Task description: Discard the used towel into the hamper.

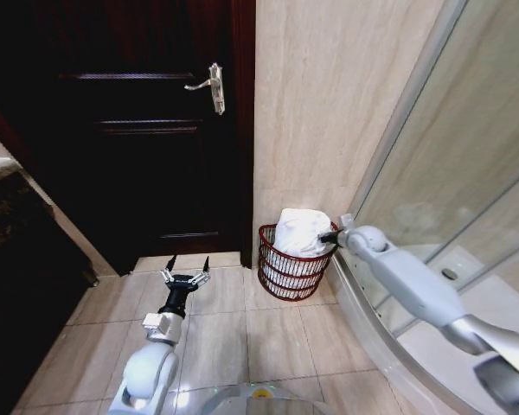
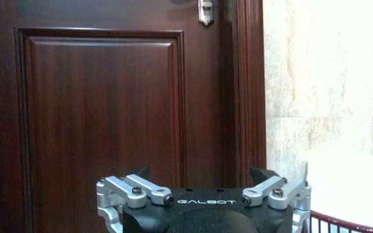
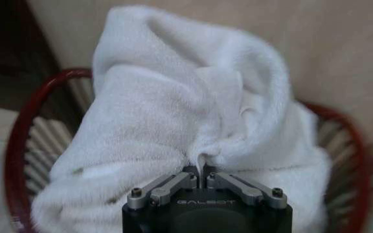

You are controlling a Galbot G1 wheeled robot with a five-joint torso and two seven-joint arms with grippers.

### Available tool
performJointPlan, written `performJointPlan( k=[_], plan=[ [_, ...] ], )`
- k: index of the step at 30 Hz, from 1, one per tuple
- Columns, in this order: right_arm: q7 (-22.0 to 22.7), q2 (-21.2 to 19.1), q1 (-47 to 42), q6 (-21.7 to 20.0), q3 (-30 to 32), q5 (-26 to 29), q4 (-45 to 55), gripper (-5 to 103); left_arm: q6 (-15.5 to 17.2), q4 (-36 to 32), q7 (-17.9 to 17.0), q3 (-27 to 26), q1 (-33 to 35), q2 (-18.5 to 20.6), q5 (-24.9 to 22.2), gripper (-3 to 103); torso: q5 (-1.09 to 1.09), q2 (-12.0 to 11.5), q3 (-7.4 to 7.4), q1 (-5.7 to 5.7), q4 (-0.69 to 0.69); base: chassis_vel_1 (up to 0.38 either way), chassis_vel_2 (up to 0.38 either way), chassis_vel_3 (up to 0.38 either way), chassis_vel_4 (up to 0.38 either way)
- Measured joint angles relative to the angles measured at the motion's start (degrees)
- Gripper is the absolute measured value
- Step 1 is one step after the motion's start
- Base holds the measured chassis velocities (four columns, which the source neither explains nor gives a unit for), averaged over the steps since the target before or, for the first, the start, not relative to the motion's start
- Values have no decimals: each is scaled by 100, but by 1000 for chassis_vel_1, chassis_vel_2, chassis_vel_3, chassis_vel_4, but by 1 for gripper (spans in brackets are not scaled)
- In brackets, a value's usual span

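Low over the floor tiles (image 1: 225, 337) before the dark door (image 1: 138, 130), left gripper (image 1: 187, 274) idle with fingers spread open; farther off by the wall, right gripper (image 3: 199, 175) pinched shut on a fold of the white towel (image 3: 186, 126), heaped in the hamper (image 1: 287, 275).

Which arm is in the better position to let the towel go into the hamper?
The right. Its gripper is shut on the towel, which already sits in the hamper. The left gripper hangs open over the floor near the door, apart from the hamper.
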Motion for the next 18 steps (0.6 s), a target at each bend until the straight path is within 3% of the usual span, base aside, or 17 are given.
performJointPlan(
  k=[5, 12, 18],
  plan=[
    [306, 508, -3, 8, -98, -87, -243, 3, 11, -16, 3, 6, 1, 32, -10, 100, 0, 0, 0, 0, 1, 0, 0, 0, 0],
    [598, 573, -3, 12, -64, 90, -248, 0, -8, -49, 6, 22, 32, 12, -19, 100, -3, 0, 0, 0, 0, 0, 0, 0, 0],
    [1032, 548, -280, 22, 234, 81, -111, 20, -23, -97, 7, 77, 53, 17, -13, 100, 0, 0, 0, 0, 1, 0, 0, 0, 0]
  ],
)
